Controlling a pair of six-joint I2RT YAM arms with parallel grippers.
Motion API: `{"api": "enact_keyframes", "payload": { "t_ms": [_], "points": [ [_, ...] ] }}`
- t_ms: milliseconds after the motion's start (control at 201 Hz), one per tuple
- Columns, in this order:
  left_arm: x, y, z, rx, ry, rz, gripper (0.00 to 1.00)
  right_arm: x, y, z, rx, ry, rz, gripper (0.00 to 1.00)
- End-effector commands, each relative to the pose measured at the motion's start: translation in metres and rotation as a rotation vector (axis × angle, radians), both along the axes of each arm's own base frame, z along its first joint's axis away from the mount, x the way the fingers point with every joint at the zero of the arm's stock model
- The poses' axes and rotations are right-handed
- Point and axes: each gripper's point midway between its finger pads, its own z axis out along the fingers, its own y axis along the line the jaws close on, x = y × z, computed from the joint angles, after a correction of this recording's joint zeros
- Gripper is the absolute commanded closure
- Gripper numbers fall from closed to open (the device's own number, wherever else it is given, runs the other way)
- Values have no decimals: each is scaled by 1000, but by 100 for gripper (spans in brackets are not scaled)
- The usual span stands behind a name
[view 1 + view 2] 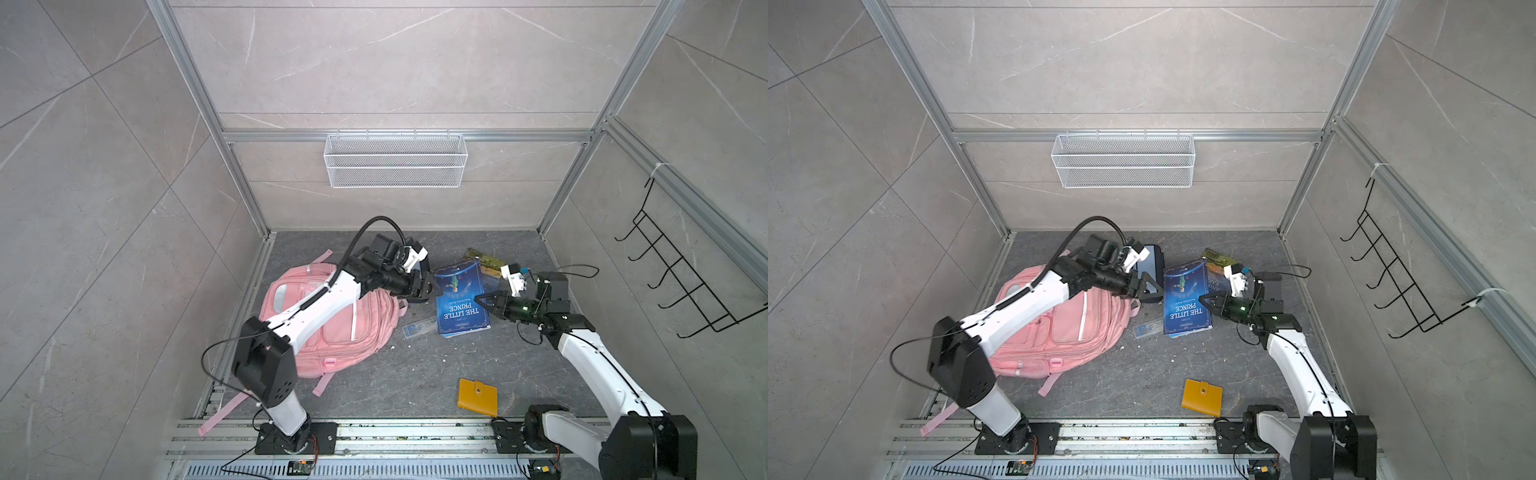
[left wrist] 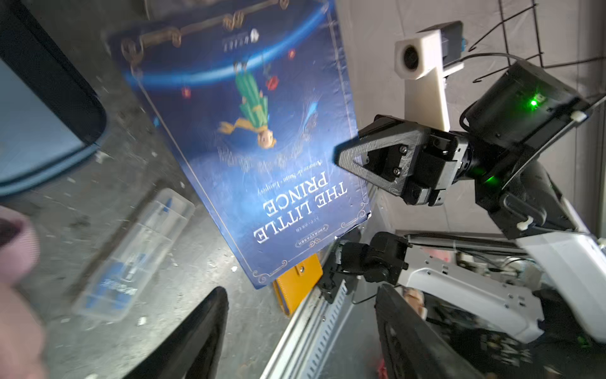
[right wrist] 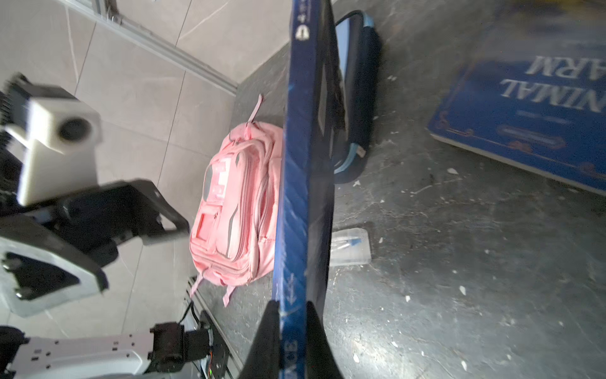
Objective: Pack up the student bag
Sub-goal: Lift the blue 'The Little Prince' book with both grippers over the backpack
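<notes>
The student bag is a pink backpack lying flat on the dark floor at the left, partly under my left arm; it also shows in the right wrist view as the bag. A blue book, "The Little Prince", is right of the bag. My right gripper is shut on the book's right edge. My left gripper stands open at the book's left edge with nothing between its fingers.
A navy and light-blue pencil case lies behind the left gripper. A clear pen box lies between bag and book. A second blue book, a yellow wallet, a wire basket and a hook rack are around.
</notes>
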Motion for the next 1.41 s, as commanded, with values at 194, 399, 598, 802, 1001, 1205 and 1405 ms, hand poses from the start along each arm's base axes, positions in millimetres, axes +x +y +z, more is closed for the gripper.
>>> {"api": "enact_keyframes", "payload": {
  "t_ms": [194,399,598,802,1001,1205,1405],
  "points": [
    [19,68,47,110,-338,-19,25,-45,82,48,-140,-161,481,100],
    [17,75,53,47,-317,-66,23,-65,126,74,-102,-145,708,100],
    [-2,71,51,-1,-241,-143,22,-67,146,102,-59,-186,795,100],
    [-12,74,72,-104,-209,-156,27,-66,155,117,-78,-213,867,100],
    [-24,77,70,-114,-183,-166,72,-54,164,126,-63,-256,882,100],
    [-29,83,77,-143,-190,-130,100,-44,168,128,-79,-281,883,100],
    [-1,106,90,-195,-188,50,100,-4,145,128,-108,-187,611,42]
  ]
}}
